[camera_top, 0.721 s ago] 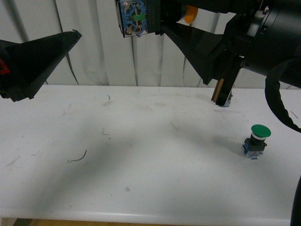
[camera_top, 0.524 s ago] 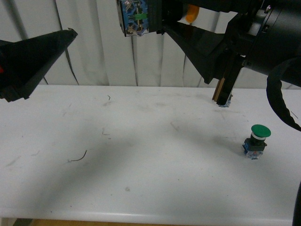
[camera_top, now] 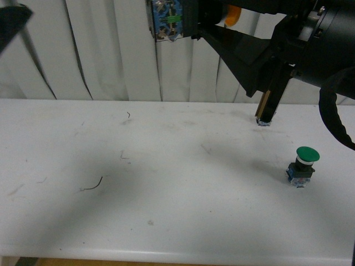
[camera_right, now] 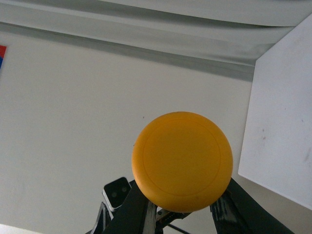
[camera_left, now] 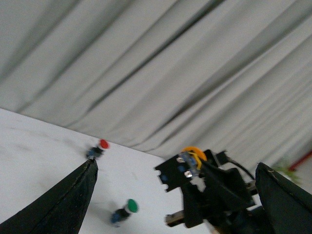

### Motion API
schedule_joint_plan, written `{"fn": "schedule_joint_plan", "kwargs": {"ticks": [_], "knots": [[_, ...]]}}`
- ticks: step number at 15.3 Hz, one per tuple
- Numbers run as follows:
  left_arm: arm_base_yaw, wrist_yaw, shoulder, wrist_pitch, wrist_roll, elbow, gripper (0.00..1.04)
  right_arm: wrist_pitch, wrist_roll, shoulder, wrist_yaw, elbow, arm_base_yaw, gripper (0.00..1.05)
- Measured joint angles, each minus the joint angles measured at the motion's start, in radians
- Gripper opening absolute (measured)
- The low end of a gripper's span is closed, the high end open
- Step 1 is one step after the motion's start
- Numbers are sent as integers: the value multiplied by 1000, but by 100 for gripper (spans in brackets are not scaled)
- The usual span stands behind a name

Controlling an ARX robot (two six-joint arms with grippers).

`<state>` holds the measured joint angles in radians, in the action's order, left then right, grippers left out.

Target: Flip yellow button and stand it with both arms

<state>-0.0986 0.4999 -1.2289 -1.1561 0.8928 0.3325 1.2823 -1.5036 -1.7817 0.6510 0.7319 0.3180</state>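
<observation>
My right gripper (camera_top: pixel 195 22) is shut on the yellow button and holds it high above the white table (camera_top: pixel 166 183), lying sideways. Its blue-and-dark base (camera_top: pixel 166 19) points left and its orange cap (camera_top: pixel 233 15) points right. In the right wrist view the round cap (camera_right: pixel 183 161) fills the middle between the black fingers (camera_right: pixel 129 212). My left gripper (camera_left: pixel 175 165) is open and empty. Its two dark fingers (camera_left: pixel 58 209) frame the held button (camera_left: pixel 191 157) from a distance. In the front view only a tip of the left arm (camera_top: pixel 11 19) shows at the top left.
A green-capped button (camera_top: pixel 302 165) stands on the table at the right and also shows in the left wrist view (camera_left: pixel 127 207). A red-capped button (camera_left: pixel 100 146) stands near the table's far edge. White curtains hang behind the table.
My left arm has risen up and to the left, almost out of the front view. My right gripper has shifted slightly right with the yellow button in it.
</observation>
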Motion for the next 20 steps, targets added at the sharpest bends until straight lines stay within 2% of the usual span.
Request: {"fn": "schedule_joint_plan", "kwargs": {"ticks": [2, 4, 7, 8, 9, 10, 11, 12, 15, 20], "knots": [[26, -51, 101, 130, -146, -5, 98, 1, 0, -3, 0, 0, -6, 26], [40, -117, 333, 371, -457, -53, 98, -1, 1, -6, 4, 4, -12, 26], [43, -215, 625, 669, -771, -83, 98, -1, 9, -6, 5, 10, -11, 25], [-21, -400, 700, 821, -825, -75, 87, 0, 12, -6, 5, 10, -11, 25], [-26, -533, 736, 882, -852, -89, 75, 0, 15, -6, 8, 10, -10, 25], [1, -591, 755, 887, -866, -125, 62, 0, 20, -5, 10, 10, -10, 25], [68, -527, 776, 895, -874, -156, 51, -2, 24, -6, 9, 10, -10, 25], [101, -517, 800, 895, -875, -178, 38, -1, 31, -5, 10, 10, -7, 25], [96, -500, 871, 905, -875, -222, 2, 0, 38, -4, 12, 10, -4, 25], [97, -500, 968, 951, -878, -275, 2, 0, 38, -3, 13, 10, -5, 25]]}}
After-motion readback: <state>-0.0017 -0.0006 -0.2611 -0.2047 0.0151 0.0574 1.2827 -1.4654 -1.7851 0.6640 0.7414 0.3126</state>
